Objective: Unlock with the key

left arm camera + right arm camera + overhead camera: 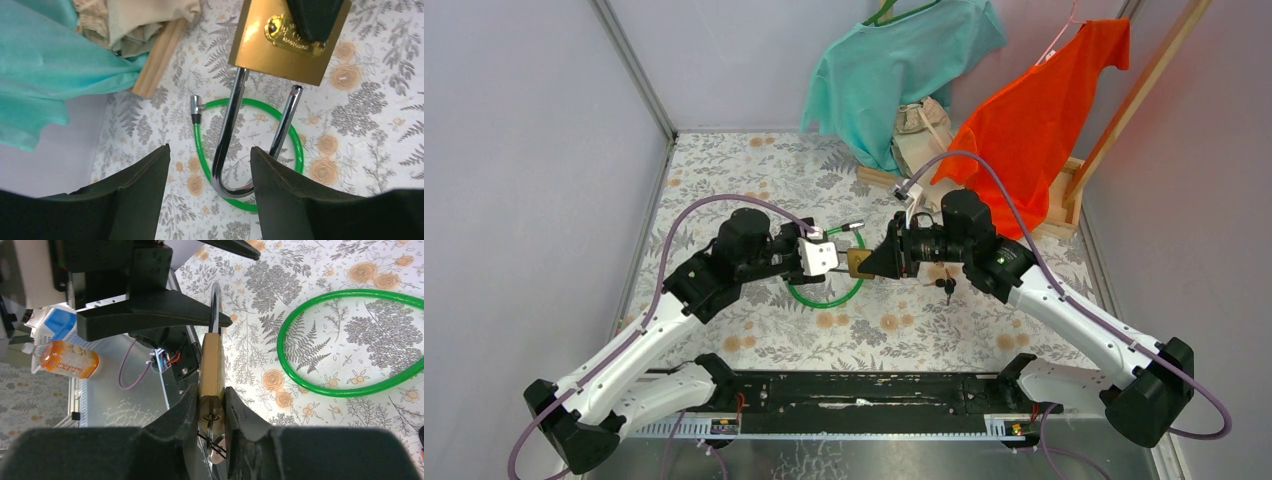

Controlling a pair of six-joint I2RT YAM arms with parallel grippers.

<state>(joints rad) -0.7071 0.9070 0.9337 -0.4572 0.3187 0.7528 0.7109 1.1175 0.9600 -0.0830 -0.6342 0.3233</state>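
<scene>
A brass padlock (859,262) is held above the table between both arms. My right gripper (876,264) is shut on the padlock body (212,365), with the key (214,422) in the keyhole between its fingers. Spare keys (948,287) lie on the table below the right wrist. The chrome shackle (227,130) stands out of the body (270,50) with one leg end free (296,90). My left gripper (210,160) is open, its fingers either side of the shackle's bend, the right finger (280,175) close to the free leg. The left gripper (842,260) meets the padlock from the left.
A green cable loop (829,285) lies on the floral table under the padlock, its metal tip (195,104) at the back right of the loop. A wooden rack (1064,200) with a teal shirt (894,60), an orange shirt (1044,100) and beige cloth (921,130) stands at the back right.
</scene>
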